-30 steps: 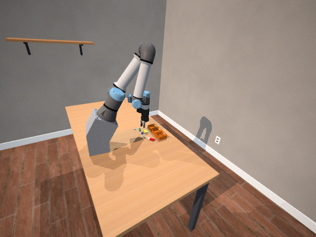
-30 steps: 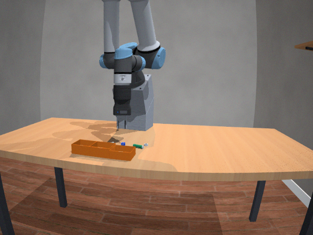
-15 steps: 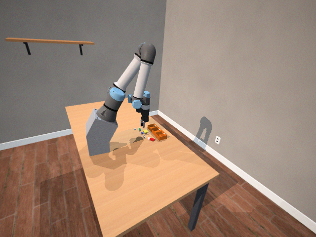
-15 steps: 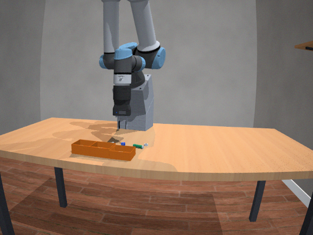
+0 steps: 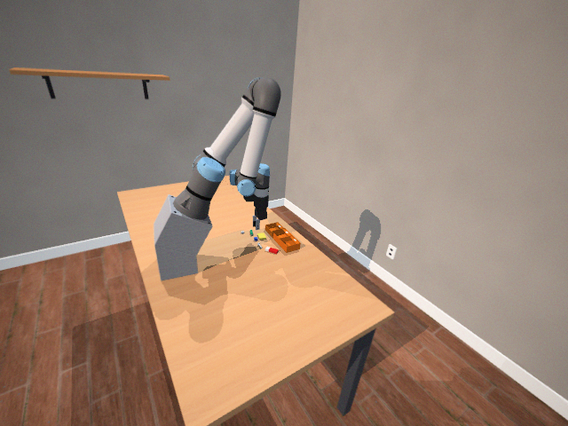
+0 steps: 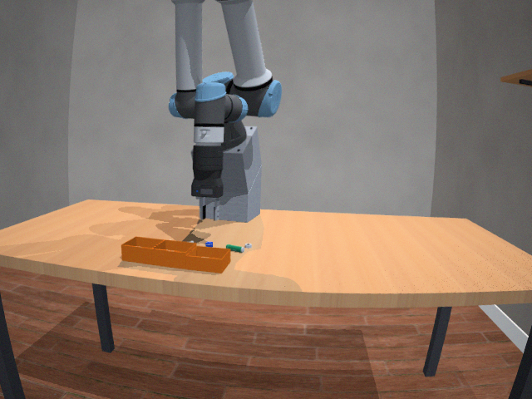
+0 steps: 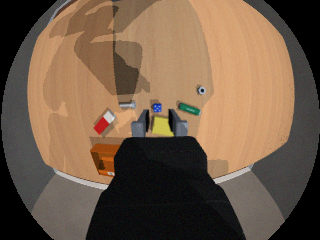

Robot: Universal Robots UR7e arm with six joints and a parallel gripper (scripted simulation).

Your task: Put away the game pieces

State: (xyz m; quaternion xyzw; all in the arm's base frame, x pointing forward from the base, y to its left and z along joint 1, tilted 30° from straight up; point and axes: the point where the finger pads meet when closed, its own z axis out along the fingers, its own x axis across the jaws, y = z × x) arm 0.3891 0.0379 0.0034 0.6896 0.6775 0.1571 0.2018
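Wooden table carrying a grey robot pedestal, a row of small objects and an orange three-compartment plastic bin. In the exterior view the bin stands left of centre near the table's front edge, its long side toward the camera; what shows of the three compartments' interiors holds no visible object, and any letter markings are too small to read.

In the wrist view, reading left to right across the table surface: a red-and-white flat block; a small grey metallic piece; a yellow block, seen between the two fingertips; a small blue die just beyond it; a green cylinder with a small pale mark at its middle; and a small grey ring-shaped part, farthest right. All lie on the table outside the bin, a corner of which shows at lower left in this view. Which of them besides the die count as game pieces cannot be told at this size.

The dark two-finger gripper hangs vertically above the table behind the bin, fingers partly spread and grasping nothing; the yellow block lies below, framed by the jaws.
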